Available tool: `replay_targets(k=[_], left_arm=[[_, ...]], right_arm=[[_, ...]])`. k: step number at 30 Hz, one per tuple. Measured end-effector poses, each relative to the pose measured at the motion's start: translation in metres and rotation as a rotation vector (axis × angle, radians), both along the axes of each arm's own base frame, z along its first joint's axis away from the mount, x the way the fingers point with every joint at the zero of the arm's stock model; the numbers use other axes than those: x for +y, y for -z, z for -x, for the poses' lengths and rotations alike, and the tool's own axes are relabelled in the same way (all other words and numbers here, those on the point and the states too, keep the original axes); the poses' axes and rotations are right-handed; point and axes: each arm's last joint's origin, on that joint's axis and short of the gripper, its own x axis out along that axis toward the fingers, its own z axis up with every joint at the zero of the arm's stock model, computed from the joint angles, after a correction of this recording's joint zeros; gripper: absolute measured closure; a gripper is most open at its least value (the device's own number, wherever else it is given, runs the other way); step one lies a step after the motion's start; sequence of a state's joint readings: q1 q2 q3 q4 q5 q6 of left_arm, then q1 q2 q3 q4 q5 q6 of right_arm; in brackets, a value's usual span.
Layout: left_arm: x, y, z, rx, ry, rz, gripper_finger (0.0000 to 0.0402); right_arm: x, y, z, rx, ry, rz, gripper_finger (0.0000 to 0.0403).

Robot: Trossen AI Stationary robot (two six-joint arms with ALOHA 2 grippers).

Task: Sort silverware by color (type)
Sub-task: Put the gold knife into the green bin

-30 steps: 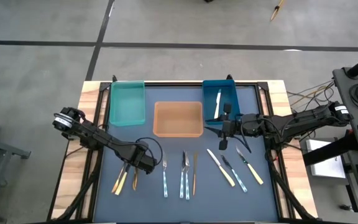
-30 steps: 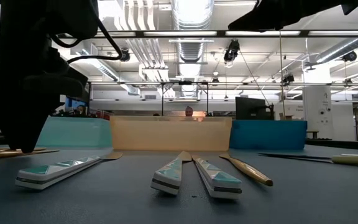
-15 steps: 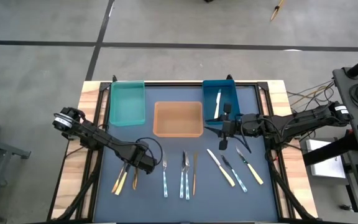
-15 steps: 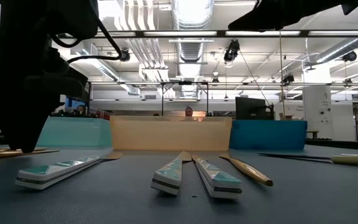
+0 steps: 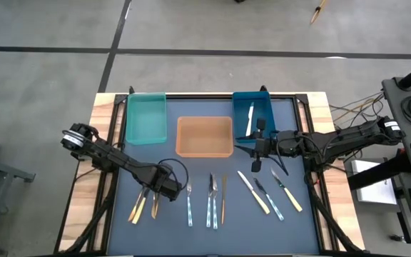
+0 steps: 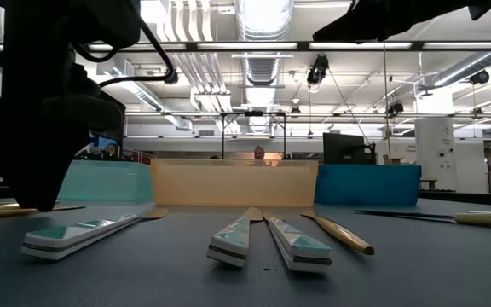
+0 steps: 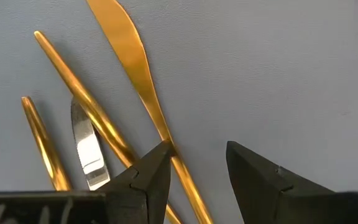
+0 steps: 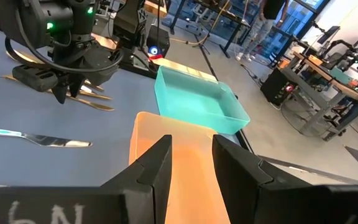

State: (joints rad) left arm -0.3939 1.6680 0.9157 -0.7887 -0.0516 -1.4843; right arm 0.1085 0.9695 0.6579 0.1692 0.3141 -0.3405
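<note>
Several gold pieces of silverware (image 5: 143,203) lie fanned at the table's near left. My left gripper (image 7: 197,149) points down over them, open. A gold knife (image 7: 129,56) has its handle running through the gap, close by one fingertip (image 7: 160,155). Two gold handles (image 7: 79,93) and a silver blade (image 7: 87,140) lie beside it. Silver pieces with patterned handles (image 5: 211,203) lie at the near middle, and yellow-handled ones (image 5: 261,194) to their right. My right gripper (image 8: 191,146) hangs open and empty above the table near the blue bin (image 5: 262,107). My left gripper comes from above, pointing down, its fingers across the gold knife's handle (image 7: 178,163), which lies flat on the table. One fingertip stands right at the handle's edge; whether it touches, I cannot tell.
The teal bin (image 5: 146,118), orange bin (image 5: 204,135) and blue bin stand in a row along the far edge; the blue one holds a silver piece (image 5: 250,118). In the low view the patterned handles (image 6: 233,239) lie near the front edge. Bare mat lies between the groups.
</note>
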Motion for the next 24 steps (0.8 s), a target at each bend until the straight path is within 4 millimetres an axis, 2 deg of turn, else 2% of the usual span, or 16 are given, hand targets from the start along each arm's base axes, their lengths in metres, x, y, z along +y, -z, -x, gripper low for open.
replay_targets(k=[13,17,24], left_arm=[[-0.003,0.012,0.001,0.042,0.018,-0.033,0.0270],[-0.003,0.011,0.002,0.042,0.019,-0.033,0.0298],[-0.002,0.011,0.004,0.066,0.010,-0.043,0.0377]], right_arm=[[0.000,0.000,0.000,0.000,0.001,0.000,0.0296],[0.000,0.000,0.000,0.001,0.000,0.001,0.0296],[0.000,0.000,0.000,0.000,0.000,0.000,0.0296]])
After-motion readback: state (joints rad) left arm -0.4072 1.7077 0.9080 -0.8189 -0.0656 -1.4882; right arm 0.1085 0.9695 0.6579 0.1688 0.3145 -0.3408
